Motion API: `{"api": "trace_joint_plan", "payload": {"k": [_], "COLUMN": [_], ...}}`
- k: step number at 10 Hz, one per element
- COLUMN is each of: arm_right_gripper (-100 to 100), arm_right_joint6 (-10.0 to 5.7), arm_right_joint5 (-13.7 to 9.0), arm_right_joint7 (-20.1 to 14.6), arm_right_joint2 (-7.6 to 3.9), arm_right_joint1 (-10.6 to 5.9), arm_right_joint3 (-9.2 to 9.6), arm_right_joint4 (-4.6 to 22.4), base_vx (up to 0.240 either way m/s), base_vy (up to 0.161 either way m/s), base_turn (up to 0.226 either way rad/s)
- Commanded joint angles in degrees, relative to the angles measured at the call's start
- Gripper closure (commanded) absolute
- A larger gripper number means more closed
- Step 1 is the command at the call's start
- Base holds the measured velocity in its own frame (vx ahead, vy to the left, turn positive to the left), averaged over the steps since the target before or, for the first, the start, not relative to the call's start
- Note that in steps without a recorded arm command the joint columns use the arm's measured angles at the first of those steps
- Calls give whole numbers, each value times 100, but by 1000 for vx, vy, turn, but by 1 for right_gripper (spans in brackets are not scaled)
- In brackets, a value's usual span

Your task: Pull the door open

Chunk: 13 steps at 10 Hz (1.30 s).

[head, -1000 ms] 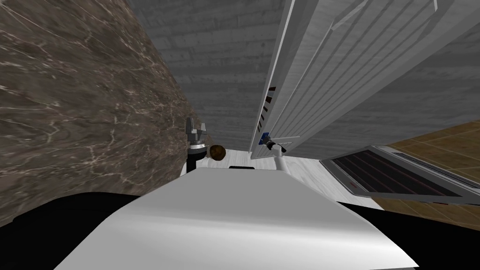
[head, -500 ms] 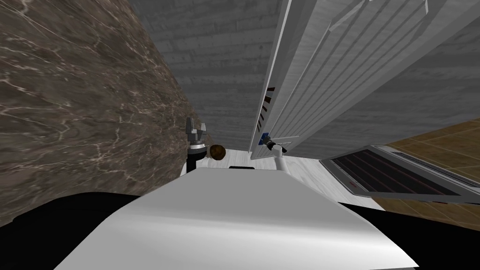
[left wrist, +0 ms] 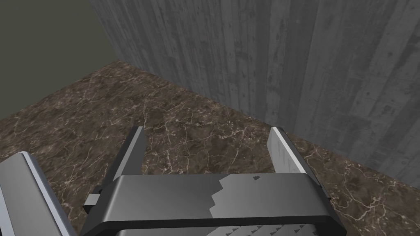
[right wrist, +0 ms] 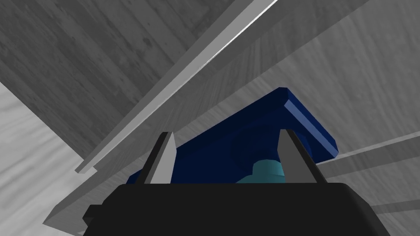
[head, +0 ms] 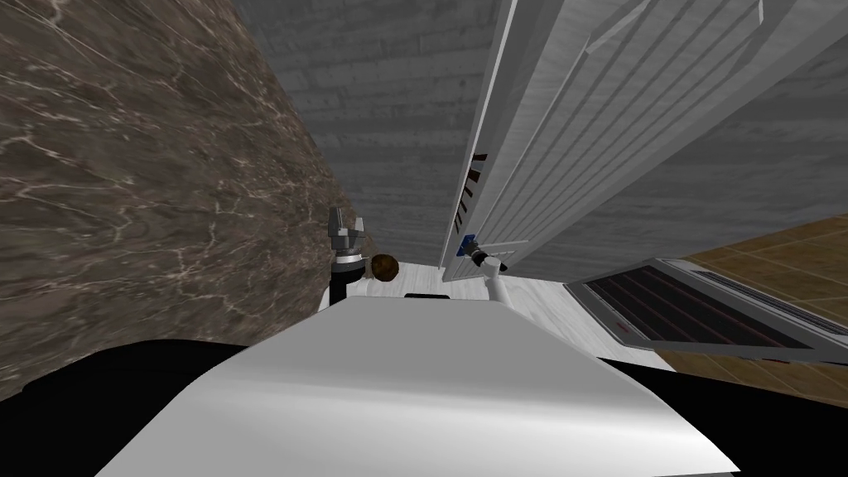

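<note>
Right gripper (right wrist: 225, 133): fingers wide, astride the teal handle (right wrist: 264, 170) on its blue plate (right wrist: 295, 114) on the door (head: 571, 116), right of centre; they should close first, I judge. Left gripper (head: 346, 225), wide too, hangs by the left wall (head: 124, 166).

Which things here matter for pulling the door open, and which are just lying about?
For the job: door; blue handle plate with teal handle; right gripper, jaws open astride that handle.
Lying about: brown round object; dark slatted panel; left gripper, jaws open, by the brown marbled surface.
</note>
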Motion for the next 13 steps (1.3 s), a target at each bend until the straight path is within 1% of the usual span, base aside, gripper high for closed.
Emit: {"api": "trace_joint_plan", "payload": {"k": [1,6,7,10,11,12,13], "arm_right_gripper": [100,100,100,100,100,100,100], "arm_right_joint6": [77,77,224,224,224,224,224], "arm_right_joint5": [30,30,-286,-286,-286,-286,-286], "arm_right_joint7": [-179,-179,-242,-242,-242,-242,-242], "arm_right_joint2": [43,43,46,46,46,46,46], "arm_right_joint1": [170,170,200,200,200,200,200], "arm_right_joint3": [-30,-30,-77,-77,-77,-77,-77], "arm_right_joint4": [77,77,80,80,25,80,80], "base_vx": [-50,-4,-31,-23,1,0,0], "base_vy": [-38,-5,-24,-21,-2,0,-1], "base_turn": [17,-4,44,9,-19,0,-17]}}
